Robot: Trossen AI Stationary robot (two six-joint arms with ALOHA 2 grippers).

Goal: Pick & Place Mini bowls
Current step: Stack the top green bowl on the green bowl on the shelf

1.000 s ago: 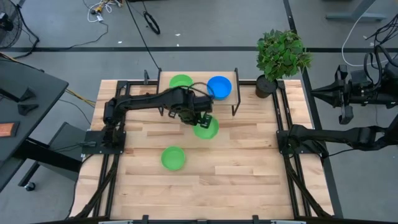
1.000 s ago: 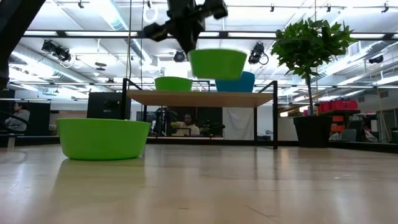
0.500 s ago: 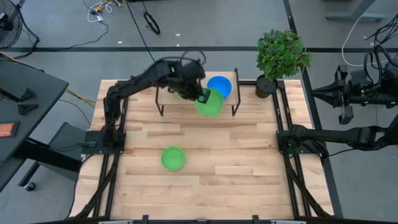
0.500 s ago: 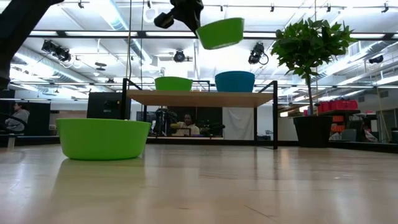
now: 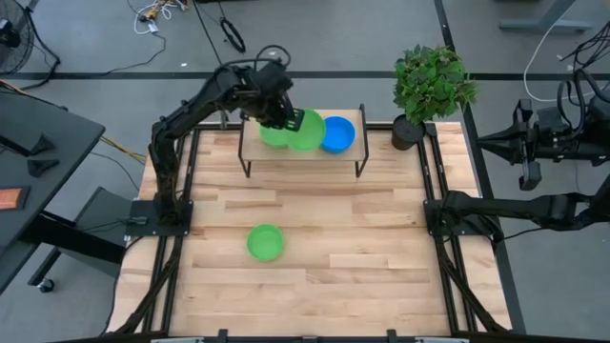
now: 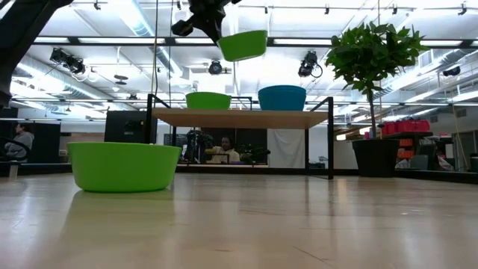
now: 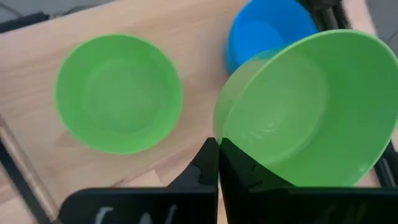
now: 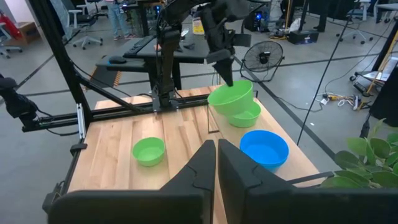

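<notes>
My left gripper point(image 5: 289, 118) is shut on a green mini bowl point(image 5: 307, 131) and holds it in the air above the raised wooden shelf point(image 5: 286, 152) at the table's far side. On that shelf a second green bowl point(image 7: 118, 93) and a blue bowl point(image 7: 267, 28) rest on their bases. A third green bowl point(image 5: 266, 242) sits on the tabletop, near the middle. My right gripper point(image 8: 216, 146) is shut and waits at the table's right edge. My left gripper pinches the held green bowl by its rim point(image 7: 225, 140), on the side nearest the wrist, between the two fingers point(image 7: 205, 165). The fingers come from above, slanting down. The bowl point(image 6: 243, 45) is lifted clear and hangs tilted below the gripper, over the shelf.
A potted green plant point(image 5: 431, 84) stands at the table's far right corner, next to the shelf. The shelf stands on thin black legs point(image 6: 153, 134) with open space beneath. People sit in the room beyond the table point(image 6: 224, 148).
My left gripper has risen and moved toward the table's far edge, carrying the green bowl from in front of the shelf to above it, then a little to the left. The bowl has tipped from level to tilted. The other bowls have stayed put.
</notes>
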